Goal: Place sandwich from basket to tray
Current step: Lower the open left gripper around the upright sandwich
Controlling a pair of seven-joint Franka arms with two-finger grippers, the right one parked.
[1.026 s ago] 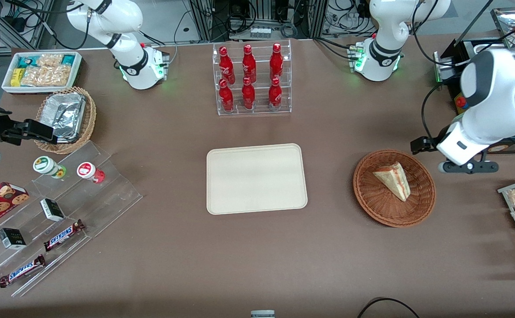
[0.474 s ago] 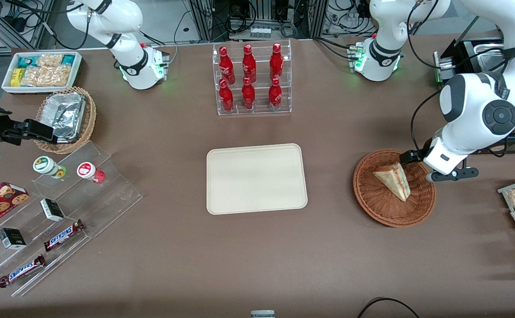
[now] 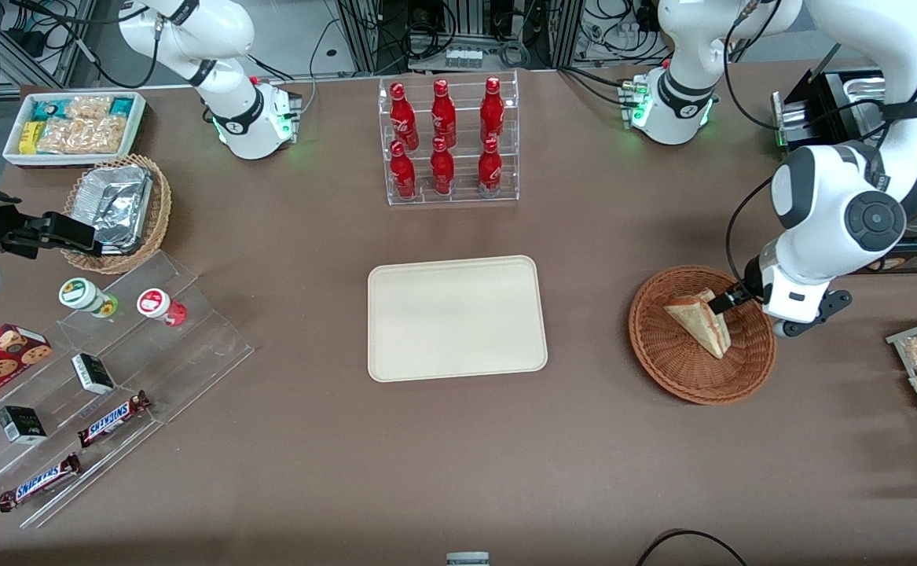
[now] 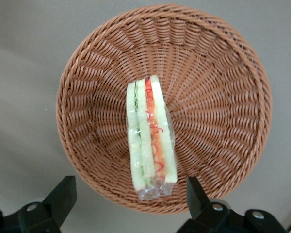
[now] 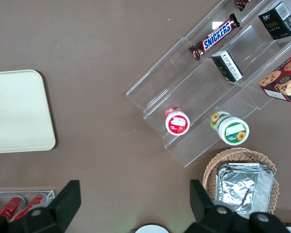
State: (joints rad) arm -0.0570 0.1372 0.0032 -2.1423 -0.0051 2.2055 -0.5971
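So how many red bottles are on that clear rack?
6: three on the upper step, three on the lower one, nearer the camera. The gripper is still well above the sandwich.

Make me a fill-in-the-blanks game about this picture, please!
1. The sandwich lies in the ____.
2. The gripper, above the basket's rim, has its fingers ____.
3. The rack holds ____ red bottles.
4. The tray has ____ on it.

Missing words: basket; open; six; nothing
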